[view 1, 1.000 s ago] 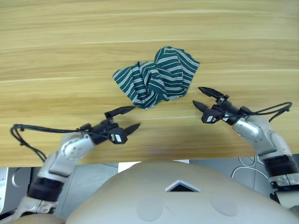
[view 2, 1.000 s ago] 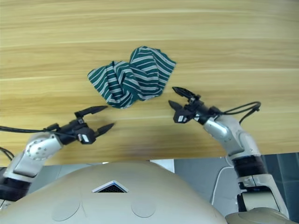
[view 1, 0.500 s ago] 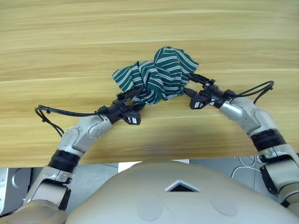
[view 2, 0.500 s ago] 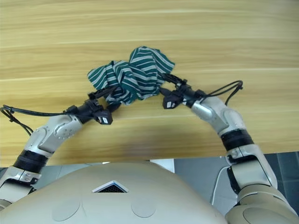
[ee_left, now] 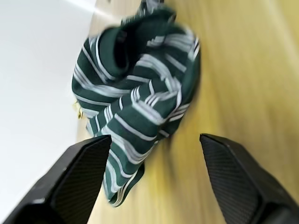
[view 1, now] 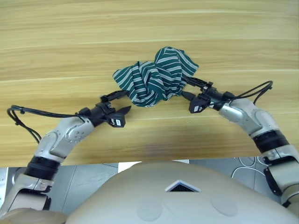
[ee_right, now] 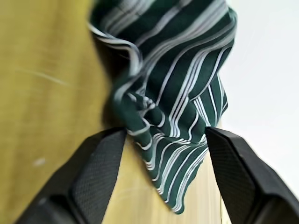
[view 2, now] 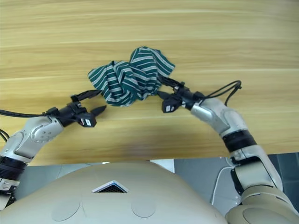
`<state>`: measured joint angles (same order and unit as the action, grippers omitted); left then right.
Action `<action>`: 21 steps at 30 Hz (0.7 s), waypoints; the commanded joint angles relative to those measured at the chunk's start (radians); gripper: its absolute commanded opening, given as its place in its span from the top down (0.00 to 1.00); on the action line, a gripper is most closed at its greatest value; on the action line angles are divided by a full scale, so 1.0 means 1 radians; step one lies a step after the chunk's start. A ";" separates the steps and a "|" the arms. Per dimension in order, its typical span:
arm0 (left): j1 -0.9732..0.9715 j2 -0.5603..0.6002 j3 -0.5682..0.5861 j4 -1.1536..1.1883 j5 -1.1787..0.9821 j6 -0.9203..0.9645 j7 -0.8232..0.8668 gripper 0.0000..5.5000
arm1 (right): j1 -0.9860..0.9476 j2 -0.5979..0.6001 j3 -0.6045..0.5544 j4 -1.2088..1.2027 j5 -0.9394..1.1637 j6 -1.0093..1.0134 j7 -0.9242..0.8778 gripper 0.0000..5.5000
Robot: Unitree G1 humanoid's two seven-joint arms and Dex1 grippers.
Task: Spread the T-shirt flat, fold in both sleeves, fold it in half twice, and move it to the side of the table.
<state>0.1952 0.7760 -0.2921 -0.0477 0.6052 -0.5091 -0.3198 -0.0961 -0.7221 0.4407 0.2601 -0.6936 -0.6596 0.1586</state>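
1. Since half a second ago, the left jaws have drawn back from the T-shirt's (view 1: 156, 77) near left edge toward the robot's left. The right jaws have stayed at its right edge, and the heap has kept its place.
2. The worktop (view 1: 70, 46) is pale wood and carries everything.
3. The T-shirt, green with white stripes, lies crumpled in a heap near the middle of the worktop, between the two arms.
4. The right jaws are spread wide and grip nothing. The right fingers (ee_right: 96, 175) straddle a fold at the shirt's near right edge, and the farther finger lies against the cloth.
5. The left jaws are also wide and empty, just beside the shirt's near left edge. The cloth lies ahead of the left fingers (ee_left: 79, 177) rather than between them. Whether the farther tip touches it cannot be told.
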 commanded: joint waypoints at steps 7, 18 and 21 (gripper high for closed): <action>-0.022 -0.026 -0.077 0.115 0.084 0.017 0.005 0.35 | 0.020 0.010 0.070 0.056 -0.039 0.020 0.082 0.43; -0.037 -0.024 -0.111 0.138 0.059 -0.005 -0.011 0.35 | -0.055 0.062 0.125 0.223 -0.050 -0.003 0.025 0.56; -0.035 -0.022 -0.110 0.138 0.055 -0.007 -0.012 0.35 | -0.042 0.047 0.123 0.210 -0.025 -0.024 0.040 0.68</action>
<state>0.1149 0.7443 -0.3442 0.0336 0.6230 -0.5291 -0.2721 -0.2027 -0.6483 0.5201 0.4150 -0.6837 -0.7002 0.1288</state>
